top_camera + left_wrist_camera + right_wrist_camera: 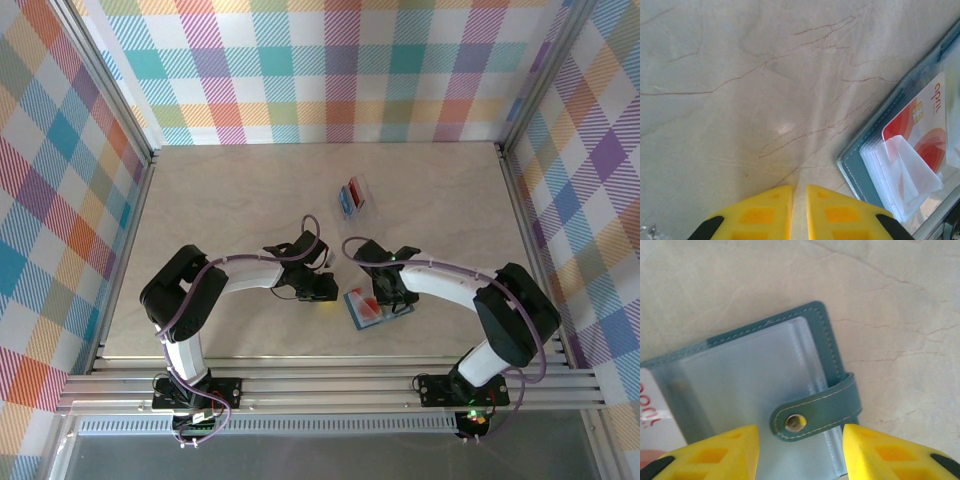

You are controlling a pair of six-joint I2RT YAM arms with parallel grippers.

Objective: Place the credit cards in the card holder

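The teal card holder [380,308] lies open on the table between the two grippers, with a red card [366,303] tucked in a clear sleeve. My right gripper [800,432] is open and hovers over the holder [765,340], its fingers either side of the snap tab [820,410]. The red card's edge [647,407] shows at the left. My left gripper [799,192] is shut with nothing in it, low over bare table just left of the holder [862,167] and the red card [922,122]. Further back, a red card [355,189] and a blue card [345,204] sit in a clear case.
The clear plastic case [362,197] stands behind the grippers near the table's middle. Checked walls with metal frame posts [140,130] close in the left, back and right sides. A rail [330,385] runs along the near edge.
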